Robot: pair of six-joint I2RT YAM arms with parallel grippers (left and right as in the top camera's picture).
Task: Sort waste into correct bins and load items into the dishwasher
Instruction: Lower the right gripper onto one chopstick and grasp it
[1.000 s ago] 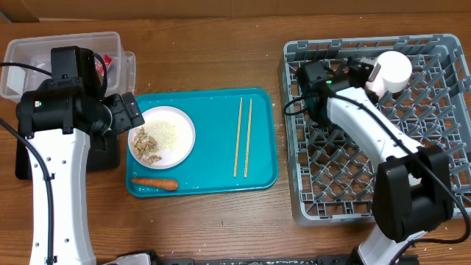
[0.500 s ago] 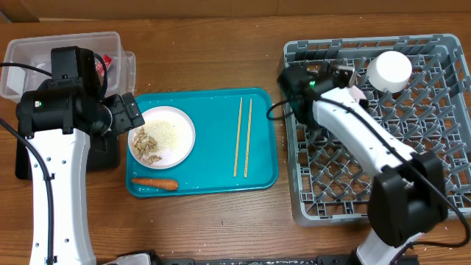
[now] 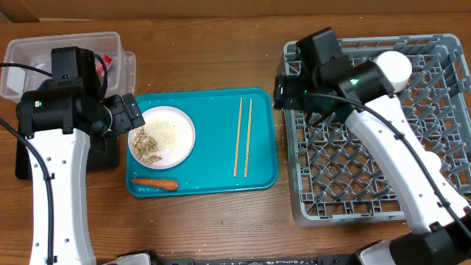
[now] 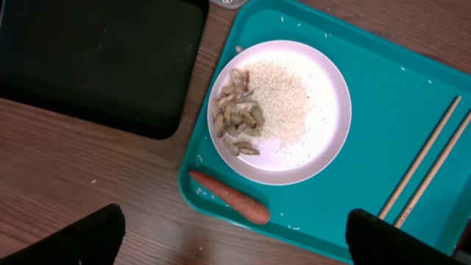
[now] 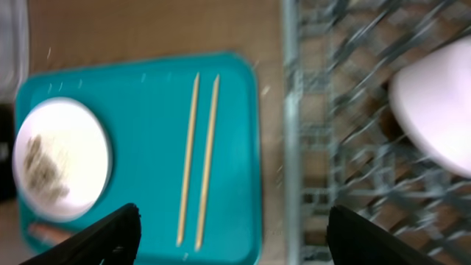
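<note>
The white plate (image 4: 280, 110) is seen on the teal tray (image 4: 383, 88), ahead of the left gripper (image 4: 243, 243) and within the span of its fingers (image 4: 81, 235). Pale rice crumbs (image 4: 287, 99) and a clump of brownish scraps (image 4: 237, 121) are spread over the plate. The orange carrot (image 4: 232, 197) is laid on the tray just beside the plate's rim, on the side nearer the fingertips; whether the two touch cannot be told. The two chopsticks (image 4: 427, 169) are found side by side ahead of the other finger, on the same tray. The black tray (image 4: 96, 59) is set ahead of and outside the first finger, just beside the teal tray's edge. The left fingers are spread wide and nothing is held between them.

The wrist view of the right gripper (image 5: 235, 239) is blurred, but its fingers (image 5: 96, 235) are seen held wide apart with nothing between them. The chopsticks lie ahead of the gap, and a white cup (image 5: 434, 110) is seen in the grey dish rack (image 5: 291, 132) ahead of the far finger.

From overhead, the clear tub (image 3: 44, 51) is seen beyond the left arm, with the red wrapper (image 3: 107, 61) inside it.
</note>
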